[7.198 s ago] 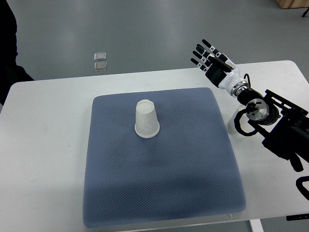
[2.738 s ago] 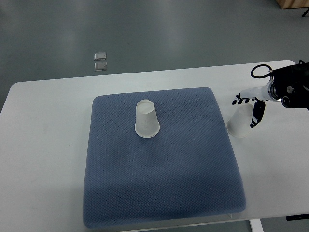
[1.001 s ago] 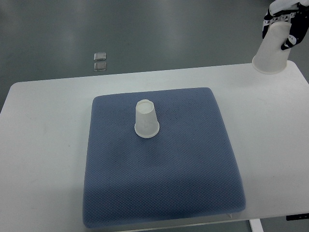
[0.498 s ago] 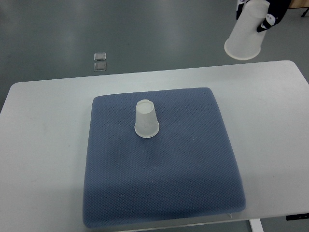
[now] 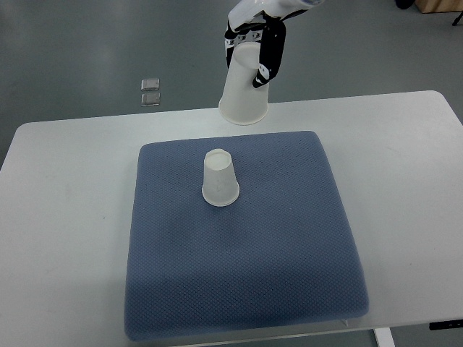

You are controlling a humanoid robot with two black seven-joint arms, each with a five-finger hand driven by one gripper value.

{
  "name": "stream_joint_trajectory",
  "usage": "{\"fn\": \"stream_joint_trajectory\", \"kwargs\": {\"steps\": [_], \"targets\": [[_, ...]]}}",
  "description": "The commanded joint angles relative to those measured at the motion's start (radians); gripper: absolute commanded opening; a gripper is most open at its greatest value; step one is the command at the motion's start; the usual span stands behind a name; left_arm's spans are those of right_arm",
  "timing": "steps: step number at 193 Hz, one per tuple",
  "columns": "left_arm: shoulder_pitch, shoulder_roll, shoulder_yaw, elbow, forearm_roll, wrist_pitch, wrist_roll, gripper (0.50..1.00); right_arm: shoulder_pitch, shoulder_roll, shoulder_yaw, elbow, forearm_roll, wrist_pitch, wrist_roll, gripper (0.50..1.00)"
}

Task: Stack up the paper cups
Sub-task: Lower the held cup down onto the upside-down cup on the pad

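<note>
A white paper cup stands upside down on the blue-grey mat, left of its middle. My right hand, coming in at the top edge, is shut on a second white paper cup, held mouth down in the air. That cup hangs above the table's far edge, up and slightly right of the cup on the mat. The left hand does not show.
The mat lies on a white table. Two small clear squares lie on the grey floor beyond the table's far edge.
My right hand has carried the held cup left and slightly down, from the top right corner to above the table's far edge near the mat cup.
</note>
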Motion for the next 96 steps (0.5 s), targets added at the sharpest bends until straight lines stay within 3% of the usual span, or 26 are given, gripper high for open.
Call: {"fn": "stream_joint_trajectory", "kwargs": {"steps": [1,96], "targets": [[0.0,0.0,0.0,0.0,0.0,0.0,0.002,1.0,-0.031,0.039,0.013,-0.026,0.003,-0.002,0.0,0.658],[0.0,0.0,0.0,0.001,0.0,0.0,0.0,1.0,-0.12,0.142,0.013,-0.062,0.029,-0.067,0.0,0.66]]}}
